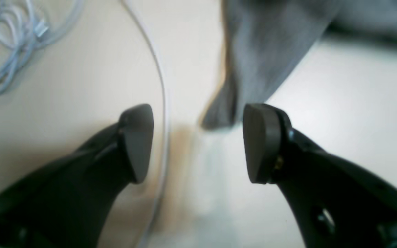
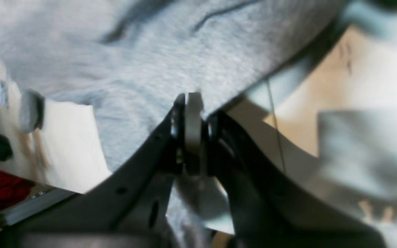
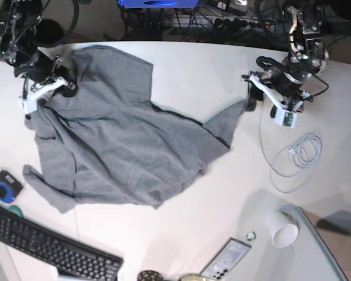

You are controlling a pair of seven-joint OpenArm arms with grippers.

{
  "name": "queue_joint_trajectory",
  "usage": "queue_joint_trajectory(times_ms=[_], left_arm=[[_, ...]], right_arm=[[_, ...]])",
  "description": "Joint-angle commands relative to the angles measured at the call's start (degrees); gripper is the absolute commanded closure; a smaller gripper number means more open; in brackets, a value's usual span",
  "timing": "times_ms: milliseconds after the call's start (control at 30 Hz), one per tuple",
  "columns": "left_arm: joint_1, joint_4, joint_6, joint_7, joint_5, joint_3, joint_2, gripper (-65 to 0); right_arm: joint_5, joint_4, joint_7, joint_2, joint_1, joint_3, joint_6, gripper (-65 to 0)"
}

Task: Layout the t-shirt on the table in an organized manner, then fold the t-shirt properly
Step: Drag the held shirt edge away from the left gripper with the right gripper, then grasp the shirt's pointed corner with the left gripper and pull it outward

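Your right hand point(image 2: 193, 103) is clamped tight on an edge of the t-shirt point(image 3: 123, 146), with grey cloth spreading away beyond the fingertips; the wrist view is blurred, so I'd only guess it is hem or side seam you have. Your left hand point(image 1: 198, 143) stands partly open and holds nothing: a pointed corner of the shirt lies just ahead of its fingertips, not between them, on the white tabletop point(image 3: 193, 234). If you pull with the right hand alone, the shirt will likely drag and bunch toward it, since the far end is free. If you close the left hand where it is, it may pinch air or only a thin tip that slips out; a looped white cable point(image 3: 295, 158) lies close in front of that hand and could snag. The shirt lies crumpled, its long axis running roughly from your right hand across to your left, with a loose flap trailing toward the keyboard point(image 3: 47, 246).
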Motion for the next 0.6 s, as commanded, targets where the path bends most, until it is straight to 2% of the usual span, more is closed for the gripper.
queue_joint_trajectory(times_ms=[0,167,267,433,567], left_arm=[[0.1,1.2,0.2,-0.8,-3.0,-0.3,-0.6,-39.0],[0.3,-2.5,0.2,-0.7,-19.4,-0.2,-2.0,-39.0],[-0.7,-5.7,0.2,-0.7,-24.4,1.5,-2.0,-39.0],[-2.5,-10.1,0.2,-0.9,-20.7,6.5,-2.0,-39.0],[-3.9,-13.2,0.3,-1.0,-19.0,6.5,-1.8,-39.0]], right_arm=[[0.4,1.8,0.4,0.4,-0.4,0.2,0.7,-0.6],[0.3,2.1,0.4,1.9,-0.9,0.0,0.8,-0.6],[0.6,2.1,0.4,2.4,-0.9,0.1,0.9,-0.6],[0.6,2.6,0.4,2.8,-1.4,0.2,0.9,-0.6],[0.6,2.5,0.4,3.3,-1.4,0.2,0.9,-0.6]])
